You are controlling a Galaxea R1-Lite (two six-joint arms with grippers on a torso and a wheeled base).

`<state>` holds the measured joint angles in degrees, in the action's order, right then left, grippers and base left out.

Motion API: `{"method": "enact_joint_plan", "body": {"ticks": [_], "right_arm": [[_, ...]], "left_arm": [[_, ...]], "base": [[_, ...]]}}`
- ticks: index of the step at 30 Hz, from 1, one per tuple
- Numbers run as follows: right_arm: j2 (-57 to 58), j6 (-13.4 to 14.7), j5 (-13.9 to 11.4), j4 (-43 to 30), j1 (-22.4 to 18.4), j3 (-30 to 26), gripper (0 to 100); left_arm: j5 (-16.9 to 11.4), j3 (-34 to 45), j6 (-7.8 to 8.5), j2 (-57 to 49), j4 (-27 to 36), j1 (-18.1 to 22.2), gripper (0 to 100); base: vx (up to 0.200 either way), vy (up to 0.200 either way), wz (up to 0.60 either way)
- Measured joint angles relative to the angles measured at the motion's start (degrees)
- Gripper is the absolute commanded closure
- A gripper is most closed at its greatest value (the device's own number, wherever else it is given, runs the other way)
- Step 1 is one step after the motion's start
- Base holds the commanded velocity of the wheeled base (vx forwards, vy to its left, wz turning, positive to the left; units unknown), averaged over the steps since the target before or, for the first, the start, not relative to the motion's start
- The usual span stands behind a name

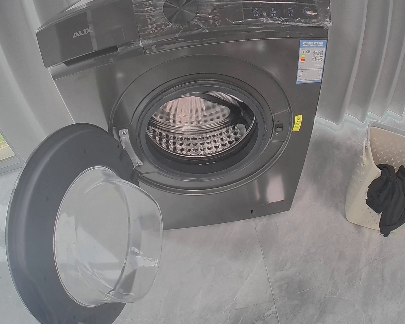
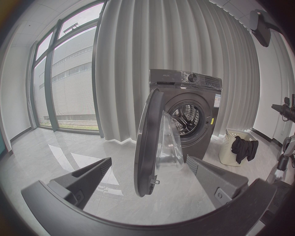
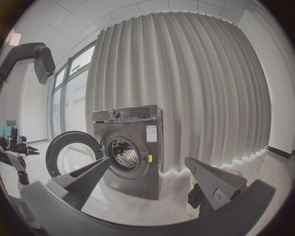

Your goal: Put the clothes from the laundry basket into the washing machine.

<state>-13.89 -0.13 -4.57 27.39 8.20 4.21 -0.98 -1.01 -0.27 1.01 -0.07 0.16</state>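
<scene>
From the head view, a big grey washing machine point(image 1: 204, 201) has its round door point(image 1: 36, 241) wide open. Black clothes point(image 1: 404, 196) hang over the rim of a cream plastic laundry basket point(image 1: 401, 145) on the floor beside it.

In the left wrist view, the left gripper point(image 2: 148, 159) has its jaws far apart and holds nothing.

In the right wrist view, the right gripper point(image 3: 147, 159) has its jaws apart and holds nothing.

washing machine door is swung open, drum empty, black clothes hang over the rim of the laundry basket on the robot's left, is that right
Wrong side: the head view shows the laundry basket, black clothes over its rim, on the robot's right. The door is open and the drum empty.
</scene>
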Motion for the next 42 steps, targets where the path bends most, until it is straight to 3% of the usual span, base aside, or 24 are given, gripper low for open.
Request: {"method": "enact_joint_plan", "body": {"ticks": [11, 20, 24, 28, 32, 36, 38, 40, 42], "right_arm": [[7.5, -0.6, 1.5, -1.7, -2.9, -3.1, 0], [10.9, -2.8, 1.6, -15.7, -7.9, -3.2, 0], [12.2, -2.5, 4.4, -22.8, -8.2, -3.2, 0], [12.8, -1.1, 6.0, -23.4, -8.0, -3.2, 0], [13.0, 1.9, 4.7, -23.5, -8.0, -3.2, 0], [13.2, 1.8, -1.7, -23.5, -8.1, -3.2, 0], [13.2, 1.2, -2.9, -23.5, -8.2, -3.2, 0], [13.2, 0.3, -2.3, -23.6, -8.1, -3.2, 0], [13.2, -0.3, 0.0, -23.6, -8.1, -3.2, 0]], "left_arm": [[0.0, 0.0, -0.02, 0.0, 0.0, 0.0, 0], [0.0, 0.0, -0.02, 0.0, 0.0, 0.0, 0], [0.0, 0.0, -0.02, 0.0, 0.0, 0.0, 0], [0.0, 0.0, -0.05, 0.0, 0.0, 0.0, 0], [0.0, 0.0, -0.05, 0.0, 0.0, 0.0, 0], [0.0, 0.0, -0.06, 0.0, 0.0, 0.0, 0], [0.0, 0.0, -0.05, 0.0, 0.0, 0.0, 0], [0.0, 0.0, -0.06, 0.0, 0.0, 0.0, 0], [0.0, 0.0, -0.06, 0.0, 0.0, 0.0, 0]], "base": [[0.000, -0.055, 0.00], [0.000, 0.000, 0.00], [0.000, 0.000, 0.00], [0.000, -0.050, 0.00], [0.000, -0.200, 0.00], [0.000, -0.050, 0.00], [0.000, 0.000, 0.00], [0.000, 0.000, 0.00], [0.000, 0.000, 0.00]]}}
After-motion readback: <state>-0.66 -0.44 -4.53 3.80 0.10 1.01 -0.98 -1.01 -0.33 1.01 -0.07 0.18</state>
